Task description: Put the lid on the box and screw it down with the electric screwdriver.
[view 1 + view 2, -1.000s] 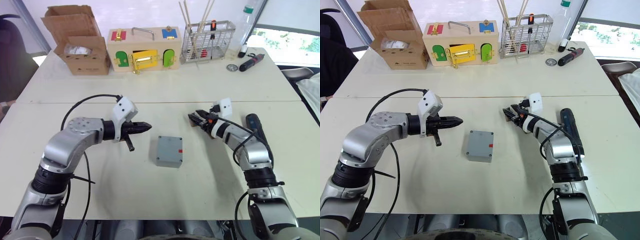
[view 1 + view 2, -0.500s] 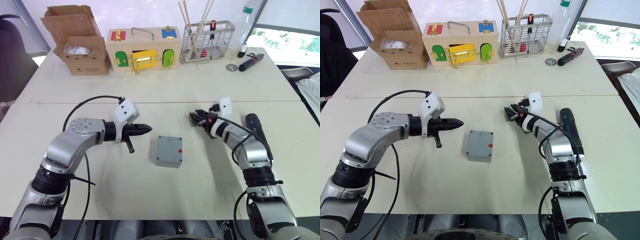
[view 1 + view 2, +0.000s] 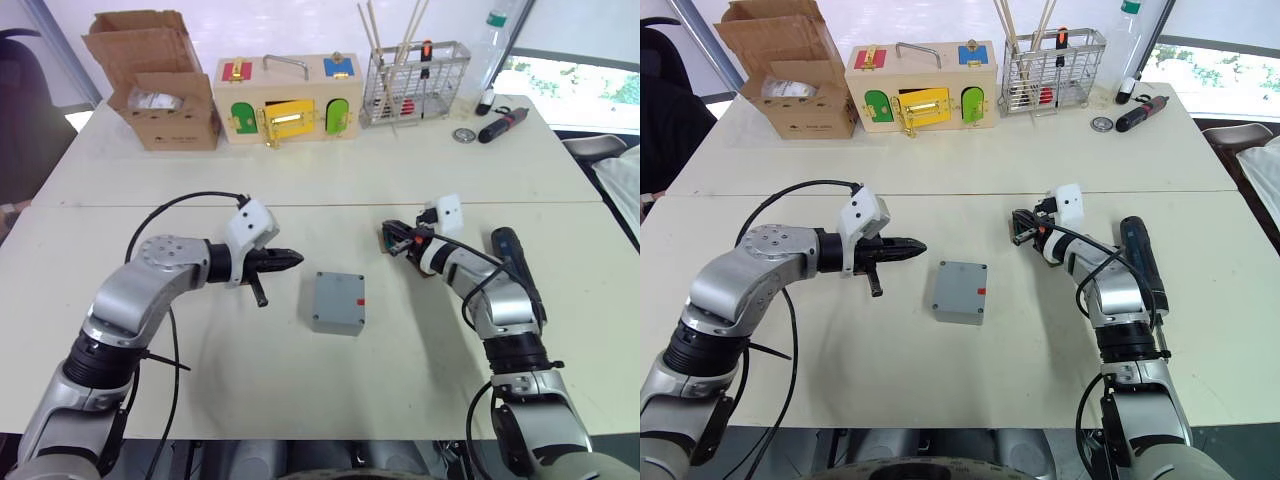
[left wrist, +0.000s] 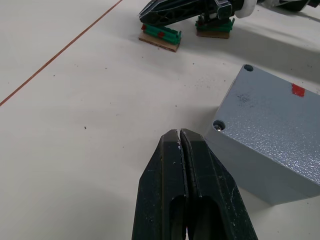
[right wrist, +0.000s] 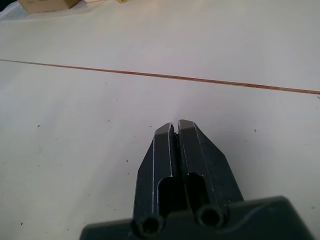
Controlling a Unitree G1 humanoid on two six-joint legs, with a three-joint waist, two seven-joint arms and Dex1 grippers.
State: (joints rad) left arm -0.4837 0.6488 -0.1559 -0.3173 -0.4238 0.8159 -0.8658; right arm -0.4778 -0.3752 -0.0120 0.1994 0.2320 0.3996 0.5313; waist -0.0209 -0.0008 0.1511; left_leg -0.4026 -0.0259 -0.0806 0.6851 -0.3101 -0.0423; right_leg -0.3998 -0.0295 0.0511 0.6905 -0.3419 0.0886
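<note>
The fingers of the left gripper (image 4: 180, 135) are pressed together with nothing between them, and they hover low over the desk (image 3: 250, 370), pointing toward the robot's right. Just beyond their tips stands the box (image 3: 338, 302), a grey square enclosure that sits flat on the desk with the lid (image 4: 280, 131) already on top, and a screw hole shows at its near corner. The small red tab (image 3: 360, 300) is on the side of the box toward the right arm.

The fingers of the right gripper (image 5: 176, 128) are also together and hold nothing. They point toward the middle of the desk. In the left wrist view two small green and brown parts (image 4: 160, 38) lie on the desk right under this gripper, and it is hard to tell if it touches them.

The electric screwdriver (image 3: 1137, 257) lies on the desk just beside the right forearm, on its outer side; its long axis runs away from the robot.

Along the far edge stand a cardboard box (image 3: 155, 85), a wooden box with coloured doors (image 3: 288, 100), a wire basket (image 3: 415, 82) and a smaller black-and-red tool (image 3: 503, 123).
</note>
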